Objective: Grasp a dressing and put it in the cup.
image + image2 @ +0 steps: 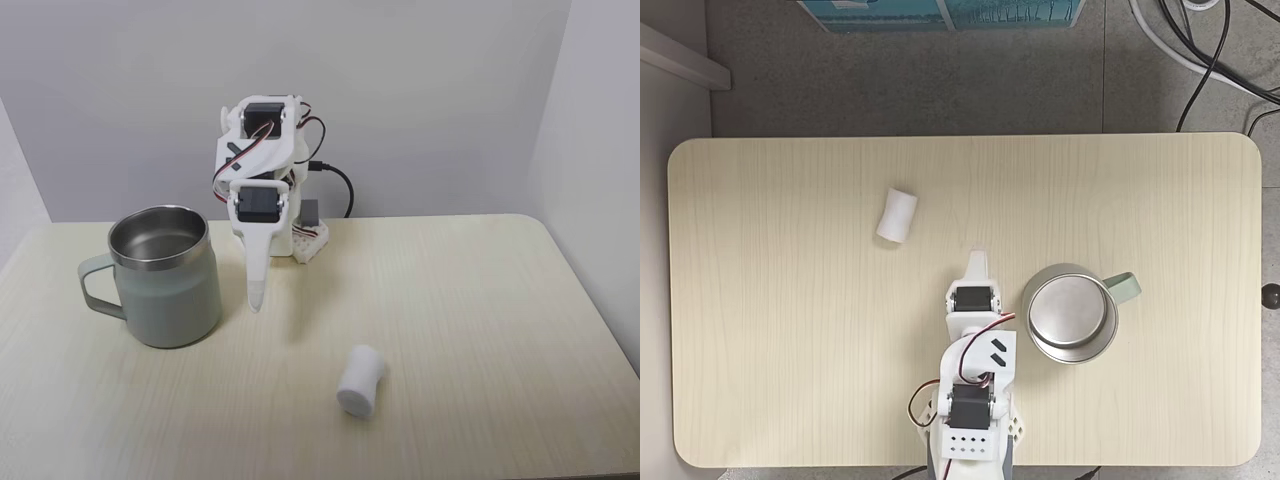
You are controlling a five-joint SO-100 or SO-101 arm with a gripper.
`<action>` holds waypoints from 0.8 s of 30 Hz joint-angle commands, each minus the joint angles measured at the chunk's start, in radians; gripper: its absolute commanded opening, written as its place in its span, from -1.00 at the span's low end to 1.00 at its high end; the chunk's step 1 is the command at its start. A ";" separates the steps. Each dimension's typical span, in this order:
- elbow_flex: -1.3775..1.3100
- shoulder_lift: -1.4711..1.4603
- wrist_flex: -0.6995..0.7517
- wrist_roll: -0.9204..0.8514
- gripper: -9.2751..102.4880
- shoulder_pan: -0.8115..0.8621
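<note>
dressing [361,381] had not been picked up yet, so the job was only at its start.

going left to right in the fixed view from the front, the cup [165,288] stood upright on the left part of the counter [480,300], with its handle sticking out to the left. its shiny inside looked empty. next came the arm, folded up at the back, with the end effector [255,298] pointing down. its tip hung just beside the cup, to the right of it. the fingers looked pressed together with nothing between them. then, further right and nearer the front edge, the little white roll lay on its side on the bare wood, well apart from both the cup and the arm.

in the fixed view from above, the sides were swapped: the dressing [897,215] lay on the left, the end effector [978,262] sat in the middle, and the cup [1070,312] was on the right.

everything was left to do: reach the roll, grab it, carry it over and drop it in the cup.
</note>
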 commanded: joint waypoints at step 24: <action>0.160 -0.006 0.123 -0.009 -0.83 -0.006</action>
